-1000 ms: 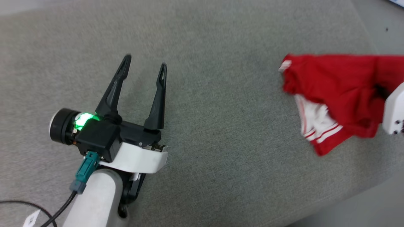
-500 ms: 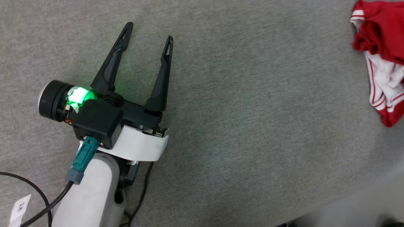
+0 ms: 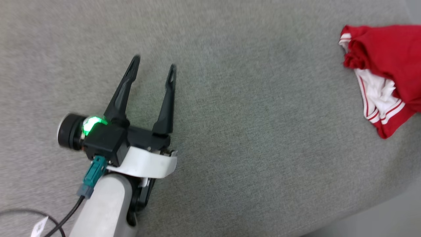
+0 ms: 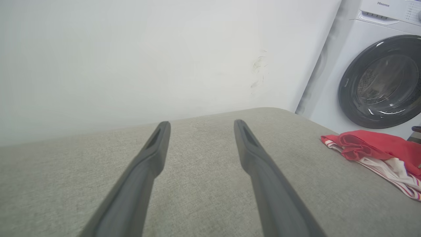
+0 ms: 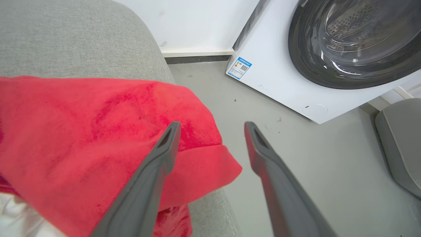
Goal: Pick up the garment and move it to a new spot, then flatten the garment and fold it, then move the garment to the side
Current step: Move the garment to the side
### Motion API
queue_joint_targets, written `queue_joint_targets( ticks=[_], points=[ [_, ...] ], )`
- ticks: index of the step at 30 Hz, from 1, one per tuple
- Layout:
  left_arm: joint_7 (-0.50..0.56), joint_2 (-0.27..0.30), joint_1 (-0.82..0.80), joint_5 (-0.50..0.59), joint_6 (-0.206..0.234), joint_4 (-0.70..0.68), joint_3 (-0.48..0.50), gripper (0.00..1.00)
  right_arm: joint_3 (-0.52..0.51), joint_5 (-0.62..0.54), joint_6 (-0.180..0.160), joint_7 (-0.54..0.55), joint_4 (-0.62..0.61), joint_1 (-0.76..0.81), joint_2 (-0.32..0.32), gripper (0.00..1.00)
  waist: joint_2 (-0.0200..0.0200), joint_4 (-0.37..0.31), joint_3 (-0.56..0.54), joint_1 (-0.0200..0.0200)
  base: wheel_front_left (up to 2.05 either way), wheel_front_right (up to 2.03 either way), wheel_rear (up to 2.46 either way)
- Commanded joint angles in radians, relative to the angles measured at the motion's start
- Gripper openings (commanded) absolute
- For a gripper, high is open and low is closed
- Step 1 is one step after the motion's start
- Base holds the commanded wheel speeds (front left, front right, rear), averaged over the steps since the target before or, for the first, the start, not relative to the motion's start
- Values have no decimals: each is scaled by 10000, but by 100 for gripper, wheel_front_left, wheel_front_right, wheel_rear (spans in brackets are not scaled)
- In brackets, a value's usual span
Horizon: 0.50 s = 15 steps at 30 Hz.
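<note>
The garment (image 3: 388, 52), red with a white sleeve and red-and-white striped trim, lies crumpled at the far right of the grey padded surface (image 3: 246, 115). My left gripper (image 3: 154, 63) is open and empty, hovering over bare grey fabric well to the left of the garment. The left wrist view has those fingers spread (image 4: 202, 124) and the garment (image 4: 378, 148) off to the right. My right gripper (image 5: 212, 125) is open just above the garment's red edge (image 5: 82, 138) where it hangs over the surface's rim. Nothing sits between its fingers.
A white front-loading washing machine (image 5: 329, 49) with a dark round door stands on the grey floor (image 5: 296, 158) beyond the surface's right end. It also appears in the left wrist view as the washing machine (image 4: 381, 82), beside a white wall (image 4: 131, 59). A cable (image 3: 62, 219) trails from my left arm.
The head camera has shifted. A white part of my right arm that stood at the garment's right end a second ago has left the head view. The garment lies loose.
</note>
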Motion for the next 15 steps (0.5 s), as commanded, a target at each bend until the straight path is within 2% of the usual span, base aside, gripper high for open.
queue_joint_targets(
  ticks=[1,8,11,12,15],
  points=[
    [-81,-23,311,-97,108,94,70,100,110,99,-15,-191,-214,378,178,100,0,226,-812,-1,0,0,0],
    [-483,-191,1582,-578,599,636,544,100,505,950,-13,-643,-2280,2632,867,100,0,784,-2284,-1,0,0,0],
    [-604,-245,2106,-733,778,776,728,100,537,1172,-15,-488,-3516,3722,1240,100,0,1072,-2789,-1,0,0,0],
    [-604,-245,2106,-733,778,776,728,100,537,1172,-15,-488,-3516,3722,1240,100,0,1072,-2789,-1,0,0,0],
    [-690,-290,2536,-863,877,935,876,100,565,1328,-13,-239,-4874,4789,1814,100,0,1449,-3260,-1,0,0,0]
  ],
)
